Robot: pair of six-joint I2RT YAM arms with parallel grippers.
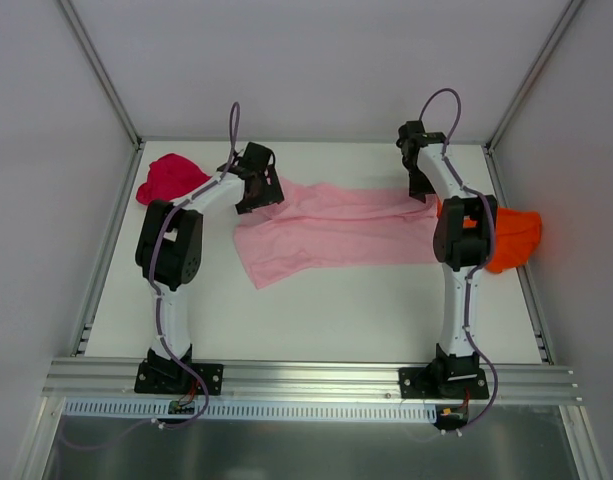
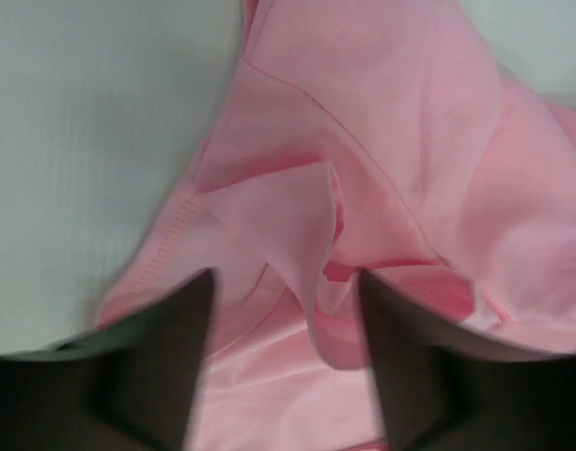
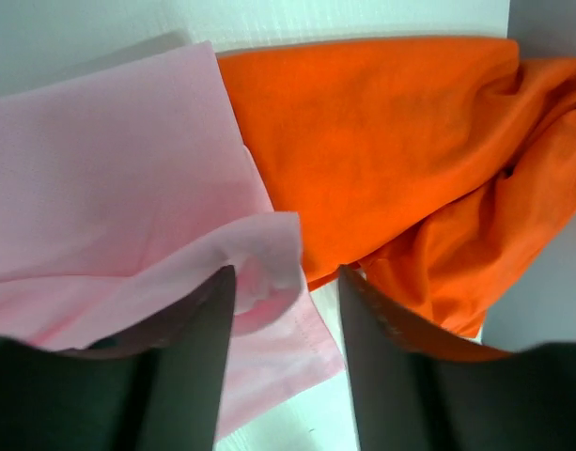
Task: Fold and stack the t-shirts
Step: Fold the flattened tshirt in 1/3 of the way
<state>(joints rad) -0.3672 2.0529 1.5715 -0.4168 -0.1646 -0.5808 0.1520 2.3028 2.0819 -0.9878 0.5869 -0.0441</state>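
The light pink t-shirt [image 1: 326, 230] lies spread in a long band across the middle of the table. My left gripper [image 1: 258, 190] hangs over its left end and my right gripper [image 1: 423, 185] over its right end. In the left wrist view the left gripper [image 2: 286, 274] is open, a loose raised fold of the pink t-shirt [image 2: 288, 216] standing between the jaws without being pinched. The right gripper [image 3: 287, 270] is open too, a curled corner of the pink t-shirt [image 3: 259, 249] beside its left finger. The crimson t-shirt [image 1: 171, 178] is bunched at the far left. The orange t-shirt [image 1: 516, 238] [image 3: 391, 141] lies crumpled at the right.
The white table [image 1: 316, 320] is ringed by white walls with metal corner posts [image 1: 106, 90]. An aluminium rail [image 1: 306, 380] carrying both arm bases runs along the near edge. The orange t-shirt touches the right wall.
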